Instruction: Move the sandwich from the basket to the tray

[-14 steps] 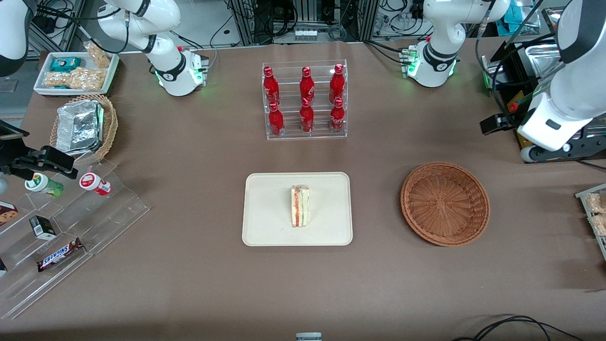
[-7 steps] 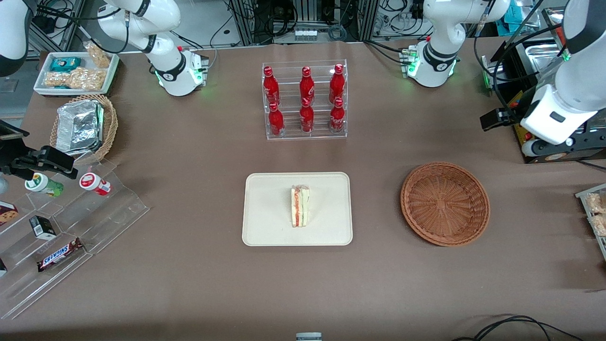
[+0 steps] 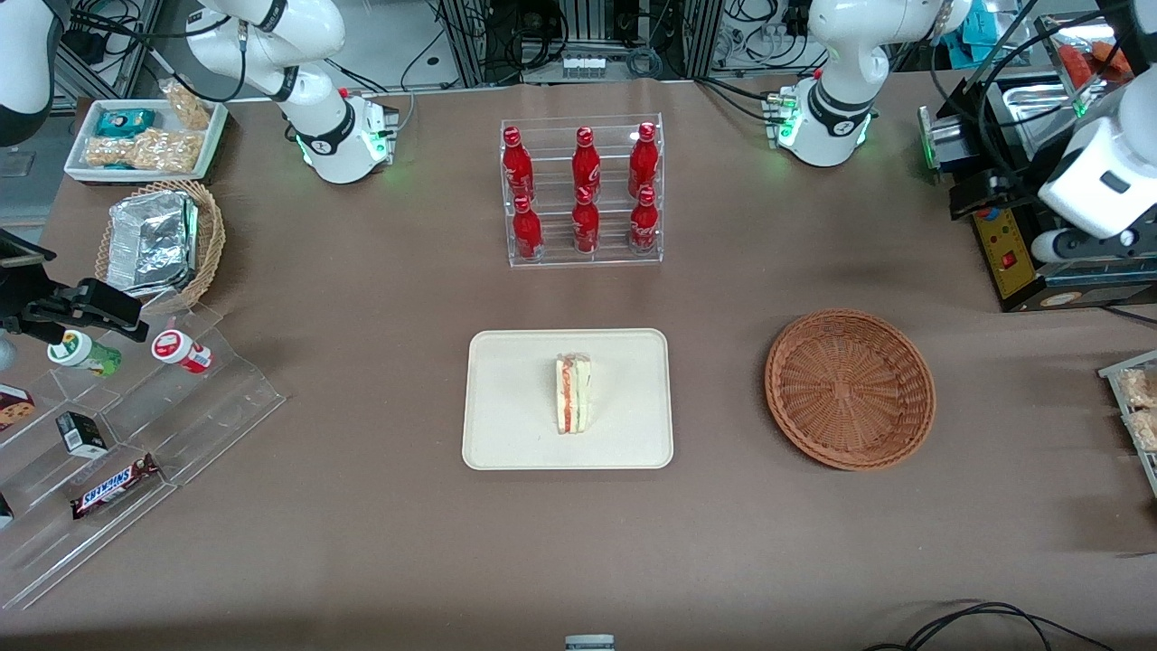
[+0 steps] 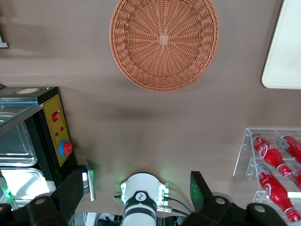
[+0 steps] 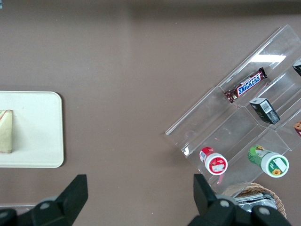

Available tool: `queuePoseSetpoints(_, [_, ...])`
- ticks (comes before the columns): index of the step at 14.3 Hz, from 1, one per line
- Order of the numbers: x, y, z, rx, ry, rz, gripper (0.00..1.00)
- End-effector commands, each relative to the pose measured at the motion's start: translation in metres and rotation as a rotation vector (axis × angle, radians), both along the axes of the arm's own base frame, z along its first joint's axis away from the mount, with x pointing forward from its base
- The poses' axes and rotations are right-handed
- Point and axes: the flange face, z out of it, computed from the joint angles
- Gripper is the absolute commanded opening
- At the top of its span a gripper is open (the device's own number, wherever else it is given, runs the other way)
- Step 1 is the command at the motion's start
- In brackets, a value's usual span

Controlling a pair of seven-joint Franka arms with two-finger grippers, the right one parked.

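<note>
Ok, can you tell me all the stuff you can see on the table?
sandwich: one, cream with red and green, on the tray
tray: one, cream, middle of table
basket: one, reddish-brown, beside the tray, nothing in it
bottles: six, red, in a clear rack
foil container: one, silver, in a tan basket
Snickers bar: one, on a clear stand
gripper: fingers open, raised at the working arm's end
</note>
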Motion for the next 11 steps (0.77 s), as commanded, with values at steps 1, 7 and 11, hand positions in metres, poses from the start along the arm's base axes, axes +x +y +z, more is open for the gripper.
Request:
queuePoseSetpoints(1, [-0.007, -0.001, 0.001, -0.001, -0.003, -0.014, 1.00])
queuePoseSetpoints(7, [-0.003, -0.009, 0.007, 0.005, -0.063, 0.062, 1.00])
queuePoseSetpoints(11, [0.003, -0.007, 0.020, 0.002, -0.092, 0.057, 1.00])
